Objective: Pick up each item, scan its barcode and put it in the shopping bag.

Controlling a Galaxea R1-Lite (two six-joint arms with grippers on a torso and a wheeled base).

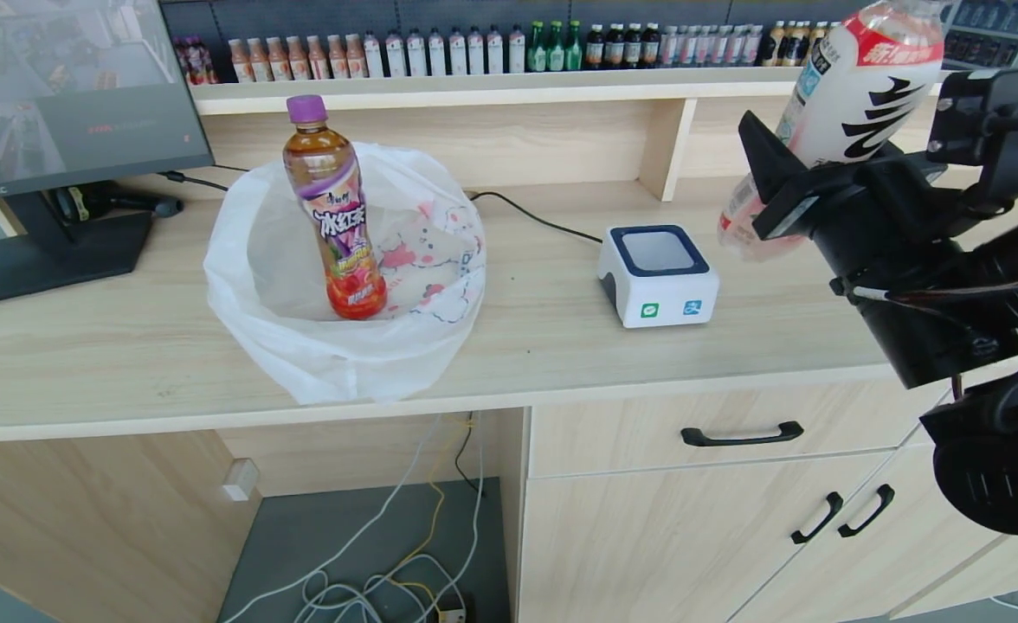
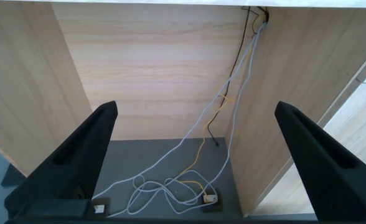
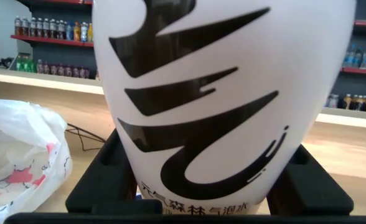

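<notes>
My right gripper (image 1: 808, 186) is shut on a white bottle (image 1: 829, 112) with black brush strokes and a red-and-white label, held tilted in the air to the right of the scanner (image 1: 656, 275). That bottle's body (image 3: 226, 106) looms close between the black fingers (image 3: 99, 177) in the right wrist view. A tea bottle (image 1: 334, 212) with a purple cap stands upright inside the white shopping bag (image 1: 249, 251) on the counter's left half. My left gripper (image 2: 195, 162) is open below the counter, facing the cable recess.
A monitor (image 1: 59, 86) on a stand sits at the counter's far left. A shelf of drinks (image 1: 509, 48) lines the back. A black cable (image 1: 535, 216) runs to the scanner. Drawers with black handles (image 1: 741, 434) are below. Loose cables (image 2: 177, 186) lie on the floor.
</notes>
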